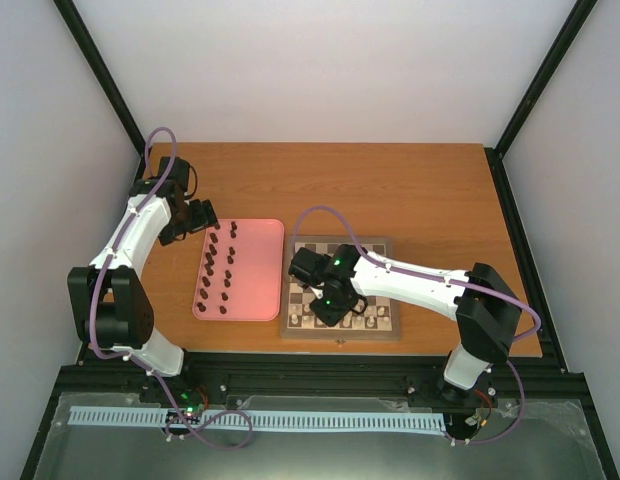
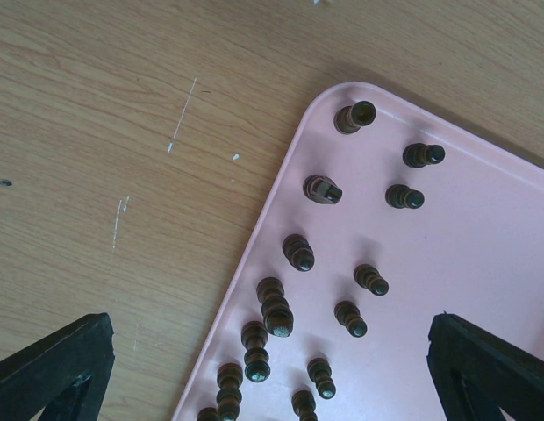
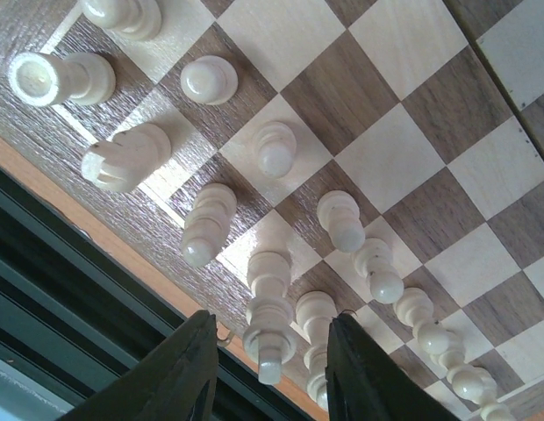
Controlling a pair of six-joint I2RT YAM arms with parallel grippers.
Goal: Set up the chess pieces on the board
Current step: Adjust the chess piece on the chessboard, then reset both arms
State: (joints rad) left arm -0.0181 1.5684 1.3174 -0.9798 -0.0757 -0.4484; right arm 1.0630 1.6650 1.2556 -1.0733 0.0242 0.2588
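Beside the board [image 1: 320, 333], dark chess pieces [image 2: 298, 253] crowd the pink tray [image 1: 258, 270].

No legible text — no labels, brands or numbers.

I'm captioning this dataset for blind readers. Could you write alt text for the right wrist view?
Right gripper, open, its two dark fingers straddling a tall cream-white chess piece at the edge of the wooden board. About a dozen other cream-white pieces stand in two rows on the nearby squares.
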